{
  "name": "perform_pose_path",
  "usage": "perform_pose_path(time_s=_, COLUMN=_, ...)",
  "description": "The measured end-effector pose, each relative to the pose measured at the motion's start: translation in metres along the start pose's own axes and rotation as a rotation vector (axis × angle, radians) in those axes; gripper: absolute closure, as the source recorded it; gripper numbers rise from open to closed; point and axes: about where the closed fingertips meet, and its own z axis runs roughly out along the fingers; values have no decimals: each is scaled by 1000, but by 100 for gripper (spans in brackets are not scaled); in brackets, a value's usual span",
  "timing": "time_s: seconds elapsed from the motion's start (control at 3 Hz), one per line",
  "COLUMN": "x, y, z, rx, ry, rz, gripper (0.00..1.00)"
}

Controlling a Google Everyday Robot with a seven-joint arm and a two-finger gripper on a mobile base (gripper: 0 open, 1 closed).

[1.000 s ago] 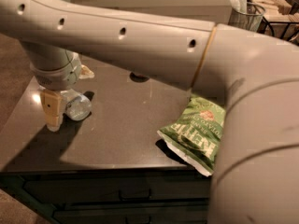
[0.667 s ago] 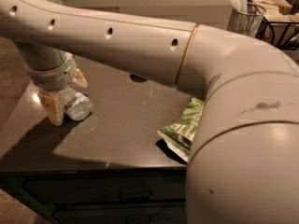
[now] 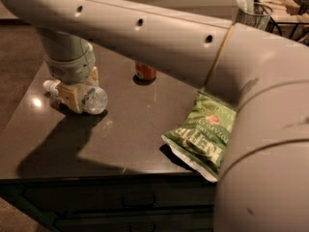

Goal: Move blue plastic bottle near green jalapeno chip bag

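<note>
Dark and glossy, the bench [image 3: 130, 129] fills most of our view, with a row of dark drawers [image 3: 140, 199] along its front and brown floor [image 3: 14, 47] off to the left. We see the bottle [image 3: 95, 100] lying on its side near the bench's left end, its white cap [image 3: 48, 85] pointing left and its clear base turned toward us and to the right. The claw [image 3: 82, 91] has come straight down over it from above: its tan fingers [image 3: 71, 98] sit on either side of the bottle's middle, still closing, so we read the claw as not yet gripping the bottle. The bottle rests on the bench top. A thick pale arm [image 3: 159, 37] sweeps from the claw across the top of the view and swells into a large bulk on the right, casting a broad shadow [image 3: 53, 149] on the bench in front of the bottle. We find the green chip bag [image 3: 203, 134] lying flat near the front right of the bench, well apart from the bottle, its right edge hidden behind the arm. An orange-red soda can [image 3: 146, 72] stands farther back, partly covered by the arm. Beyond the bench, at the top right, we make out a round container [image 3: 253, 16] with something white in it.
</note>
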Motion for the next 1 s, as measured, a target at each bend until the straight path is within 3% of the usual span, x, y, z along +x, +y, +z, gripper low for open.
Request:
perform_pose_path(time_s=0.33, x=34, y=-25, z=-23, rx=-1, ry=-45, rz=36, gripper=92)
perform_pose_path(time_s=0.67, x=74, y=-51, z=-37, rx=-19, ry=-74, rz=66, gripper=100)
perform_pose_path(time_s=1.0, x=114, y=-66, z=-37, rx=-48, ry=-82, rz=78, gripper=100)
